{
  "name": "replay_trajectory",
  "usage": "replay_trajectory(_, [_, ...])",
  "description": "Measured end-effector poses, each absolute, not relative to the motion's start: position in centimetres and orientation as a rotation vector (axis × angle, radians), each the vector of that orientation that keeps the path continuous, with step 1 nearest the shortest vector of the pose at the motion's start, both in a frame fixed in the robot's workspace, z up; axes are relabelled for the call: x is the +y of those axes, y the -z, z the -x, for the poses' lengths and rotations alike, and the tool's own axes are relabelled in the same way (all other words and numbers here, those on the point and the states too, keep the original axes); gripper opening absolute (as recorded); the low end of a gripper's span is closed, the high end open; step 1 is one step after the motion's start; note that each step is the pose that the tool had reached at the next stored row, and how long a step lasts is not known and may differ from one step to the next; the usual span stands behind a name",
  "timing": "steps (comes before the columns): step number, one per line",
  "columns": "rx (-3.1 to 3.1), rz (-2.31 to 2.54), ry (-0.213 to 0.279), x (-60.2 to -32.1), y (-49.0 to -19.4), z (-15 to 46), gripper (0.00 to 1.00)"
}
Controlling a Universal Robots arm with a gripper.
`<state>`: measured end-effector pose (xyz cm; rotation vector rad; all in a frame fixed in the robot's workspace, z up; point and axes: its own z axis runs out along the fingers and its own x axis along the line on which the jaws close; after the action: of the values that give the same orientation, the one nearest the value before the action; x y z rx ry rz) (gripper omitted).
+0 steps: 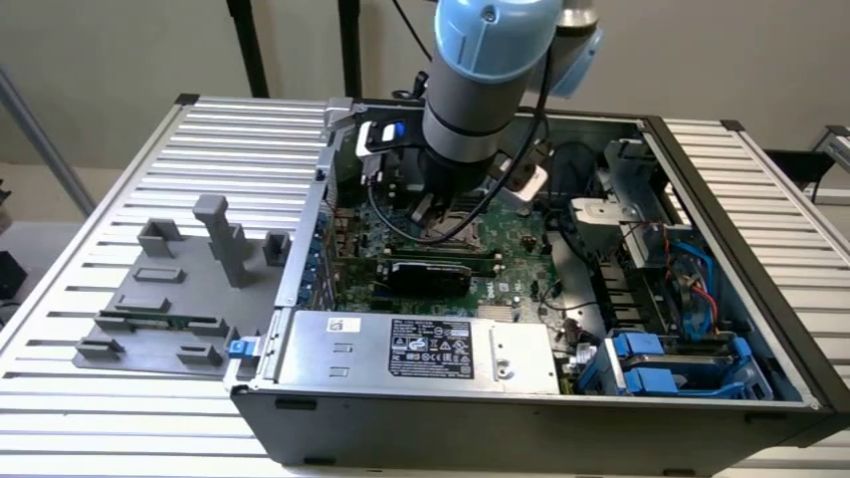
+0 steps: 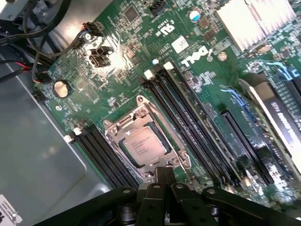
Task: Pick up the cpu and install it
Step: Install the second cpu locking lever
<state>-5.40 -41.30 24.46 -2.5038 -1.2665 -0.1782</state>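
A plain beige wall (image 1: 718, 60) runs behind the bench, evenly lit, no hard shadows. Two dark poles (image 1: 246, 45) stand upright against it. The table (image 1: 80, 418) is ribbed pale metal, slats running across. At the exterior view's left a slanted metal bar (image 1: 40, 139) crosses in front of a strip of light floor (image 1: 27, 194).

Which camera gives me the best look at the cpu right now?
The wrist view. There the cpu lies flat in the socket frame on the motherboard, its silvery printed top unobstructed. In the exterior view the arm stands over that part of the board, so the chip cannot be made out.
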Motion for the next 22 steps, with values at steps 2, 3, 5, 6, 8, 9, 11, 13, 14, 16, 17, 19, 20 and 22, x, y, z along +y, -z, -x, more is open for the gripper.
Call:
replay_trajectory(2, [-1.267,2.504,0.178,-41.8,-24.7,5.6,0.11])
replay_trajectory(3, [-1.267,2.504,0.178,-42.1,-24.8,5.7,0.11])
replay_trajectory(5, [-1.266,2.504,0.178,-42.6,-24.8,5.8,0.11])
replay_trajectory(6, [-1.266,2.504,0.178,-42.7,-24.8,5.8,0.11])
replay_trajectory(8, [-1.266,2.504,0.178,-42.7,-24.7,5.9,0.11])
replay_trajectory(9, [-1.266,2.504,0.178,-42.7,-24.6,6.0,0.11])
replay_trajectory(11, [-1.266,2.504,0.178,-42.7,-24.2,6.2,0.11])
replay_trajectory(13, [-1.266,2.504,0.178,-42.6,-23.9,6.4,0.11])
replay_trajectory(14, [-1.266,2.504,0.178,-42.4,-23.7,6.5,0.11])
replay_trajectory(16, [-1.267,2.504,0.177,-42.0,-23.3,6.7,0.11])
replay_trajectory(17, [-1.267,2.505,0.177,-41.9,-23.1,6.8,0.11])
replay_trajectory(19, [-1.268,2.507,0.175,-41.8,-22.8,6.9,0.11])
replay_trajectory(20, [-1.269,2.509,0.174,-41.8,-22.6,7.0,0.11])
replay_trajectory(22, [-1.271,2.513,0.172,-41.7,-22.4,7.1,0.11])
